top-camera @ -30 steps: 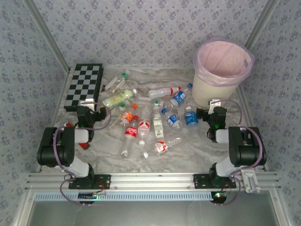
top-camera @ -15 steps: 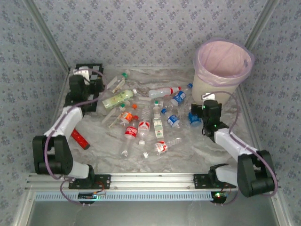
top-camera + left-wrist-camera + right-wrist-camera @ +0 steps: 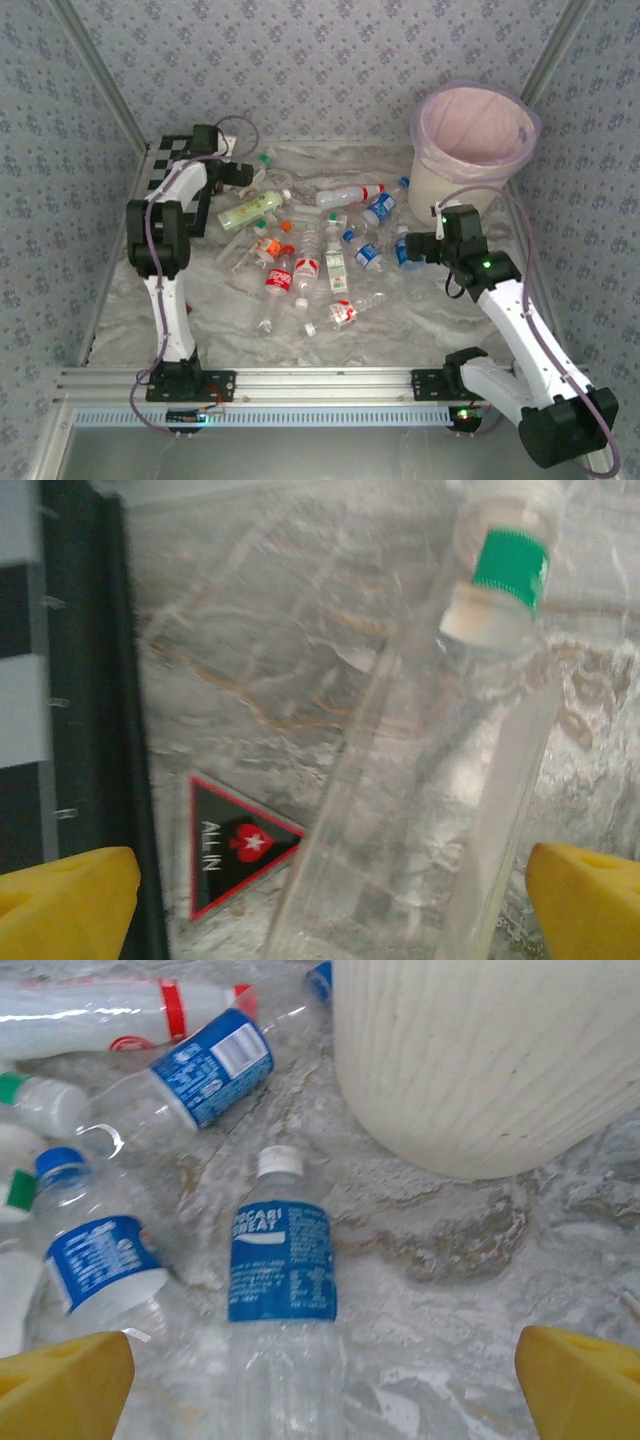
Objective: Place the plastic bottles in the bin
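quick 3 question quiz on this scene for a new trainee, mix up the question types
1. True or false: the right gripper is shut on the Pocari Sweat bottle.
2. Which bottle does the left wrist view show between the fingertips of the left gripper?
A. green-labelled clear bottle
B. red-labelled bottle
C. blue-capped bottle
3. Fill in: the bin stands at the far ____ corner of the table.

Key
1. False: its jaws are open and the bottle lies on the table.
2. A
3. right
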Controlling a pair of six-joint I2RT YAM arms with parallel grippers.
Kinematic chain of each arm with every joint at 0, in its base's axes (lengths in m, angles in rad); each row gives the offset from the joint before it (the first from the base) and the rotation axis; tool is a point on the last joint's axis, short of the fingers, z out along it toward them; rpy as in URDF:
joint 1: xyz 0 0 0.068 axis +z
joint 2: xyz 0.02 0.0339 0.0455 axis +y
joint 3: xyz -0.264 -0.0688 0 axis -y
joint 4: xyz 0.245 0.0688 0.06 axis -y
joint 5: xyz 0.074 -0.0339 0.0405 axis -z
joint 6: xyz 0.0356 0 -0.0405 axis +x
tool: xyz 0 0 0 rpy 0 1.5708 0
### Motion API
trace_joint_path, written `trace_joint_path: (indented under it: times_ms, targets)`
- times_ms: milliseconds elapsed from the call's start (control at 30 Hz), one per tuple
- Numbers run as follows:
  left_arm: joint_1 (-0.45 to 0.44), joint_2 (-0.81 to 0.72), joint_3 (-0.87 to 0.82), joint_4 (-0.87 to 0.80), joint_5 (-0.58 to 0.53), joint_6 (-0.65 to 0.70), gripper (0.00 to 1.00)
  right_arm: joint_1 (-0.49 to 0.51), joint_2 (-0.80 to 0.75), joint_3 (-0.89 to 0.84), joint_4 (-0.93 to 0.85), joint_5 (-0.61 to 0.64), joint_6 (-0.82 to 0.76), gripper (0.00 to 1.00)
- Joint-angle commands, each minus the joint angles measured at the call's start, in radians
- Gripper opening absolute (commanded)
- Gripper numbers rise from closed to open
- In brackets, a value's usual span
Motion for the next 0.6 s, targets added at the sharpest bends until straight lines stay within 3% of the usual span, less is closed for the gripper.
trace_joint_path:
  times_ms: [0,200,467,567]
  targets:
    - [-0.019,0.056,0.169,-0.179,0.039,0.066,0.99,0.008,0.015,0.071,-0.172,-0.06,0.009,1.0]
    - [-0.033,0.173,0.317,-0.293,-0.03,0.084,0.99,0.022,0.031,0.144,-0.215,-0.074,0.014,1.0]
    - [-0.058,0.193,0.326,-0.37,-0.033,0.118,0.97,0.028,0.041,0.22,-0.252,-0.07,0.023,1.0]
    - [-0.06,0.196,0.311,-0.373,-0.056,0.112,0.88,0.031,0.062,0.237,-0.254,-0.042,0.025,1.0]
